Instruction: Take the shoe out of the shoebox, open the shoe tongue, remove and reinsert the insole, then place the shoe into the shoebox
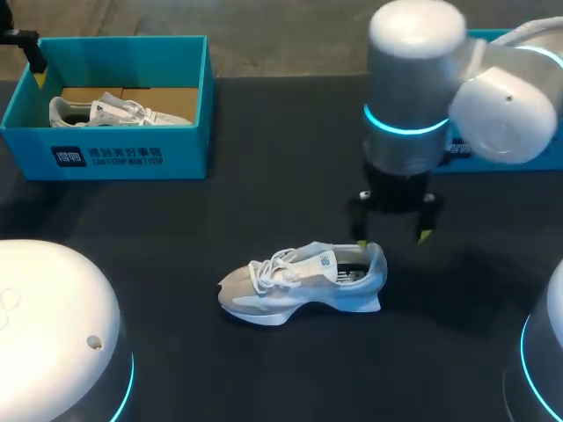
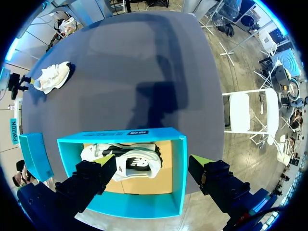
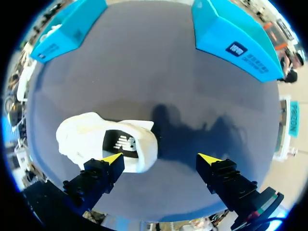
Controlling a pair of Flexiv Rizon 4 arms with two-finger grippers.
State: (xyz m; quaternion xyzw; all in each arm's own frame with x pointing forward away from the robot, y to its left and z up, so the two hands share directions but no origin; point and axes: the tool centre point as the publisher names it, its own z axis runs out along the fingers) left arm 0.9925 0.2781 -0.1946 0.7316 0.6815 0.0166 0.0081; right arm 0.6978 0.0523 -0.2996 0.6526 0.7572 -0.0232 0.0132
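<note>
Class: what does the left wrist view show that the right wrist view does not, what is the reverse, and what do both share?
Only the left wrist view: a clear view of the second shoe lying inside the open blue box, under the open left gripper. Only the right wrist view: the dark insole inside the white shoe on the table, by the open right gripper. Both: that shoe on the dark table.
</note>
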